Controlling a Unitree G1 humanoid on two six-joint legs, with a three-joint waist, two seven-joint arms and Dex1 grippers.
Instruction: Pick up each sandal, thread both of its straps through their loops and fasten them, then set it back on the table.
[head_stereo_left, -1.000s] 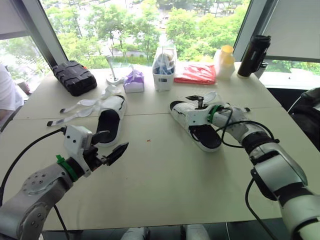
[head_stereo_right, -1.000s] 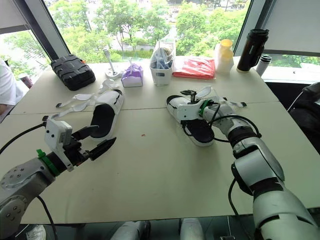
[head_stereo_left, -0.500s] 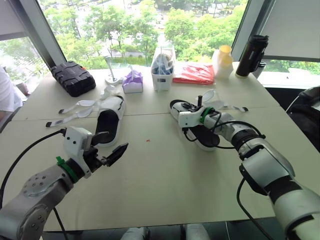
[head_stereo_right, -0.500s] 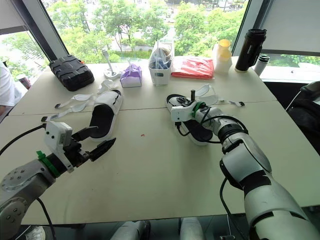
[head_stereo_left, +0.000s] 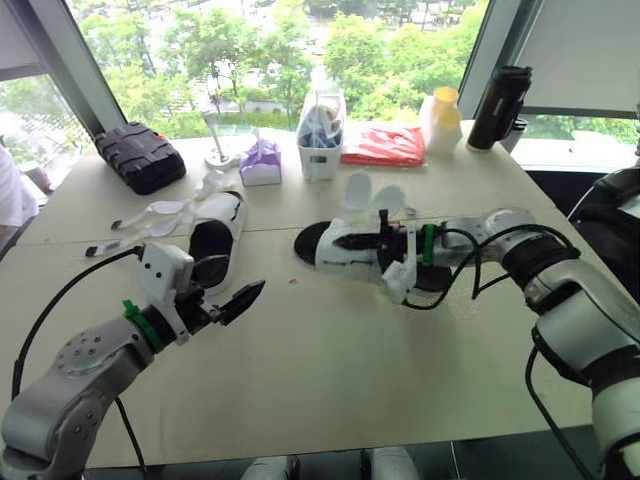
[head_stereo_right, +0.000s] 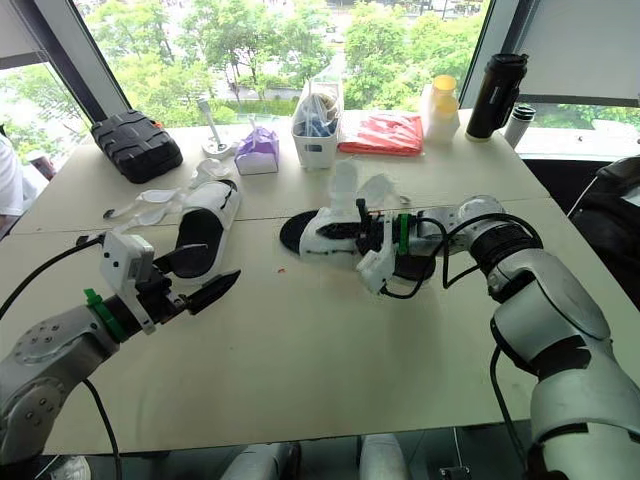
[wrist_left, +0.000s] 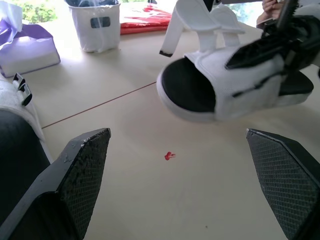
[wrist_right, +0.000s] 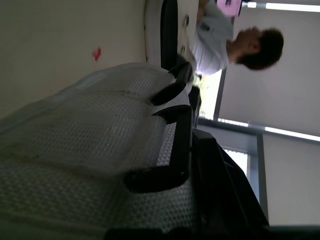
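My right gripper (head_stereo_left: 365, 242) is shut on the upper of the right sandal (head_stereo_left: 345, 255), a white sandal with a black footbed. It holds the sandal near the table's middle, turned sideways, and the loose straps (head_stereo_left: 368, 192) stand up. In the left wrist view the sandal (wrist_left: 220, 85) hangs a little above the table with its opening facing that camera. The left sandal (head_stereo_left: 215, 235) lies flat at the left with its undone straps (head_stereo_left: 150, 213) spread out. Just in front of it, my left gripper (head_stereo_left: 232, 285) stands open with nothing between its fingers.
Along the window edge stand a black case (head_stereo_left: 140, 155), a purple tissue box (head_stereo_left: 260, 165), a white caddy (head_stereo_left: 320, 135), a red cloth (head_stereo_left: 385, 145), a yellow-capped bottle (head_stereo_left: 442, 115) and a black flask (head_stereo_left: 497, 95). A small red speck (head_stereo_left: 291, 281) lies between the grippers. A person (wrist_right: 220, 40) sits beyond the table.
My right gripper shut on the right sandal and carried it leftward to the middle of the table, turning it sideways. The left gripper has barely moved and stays open.
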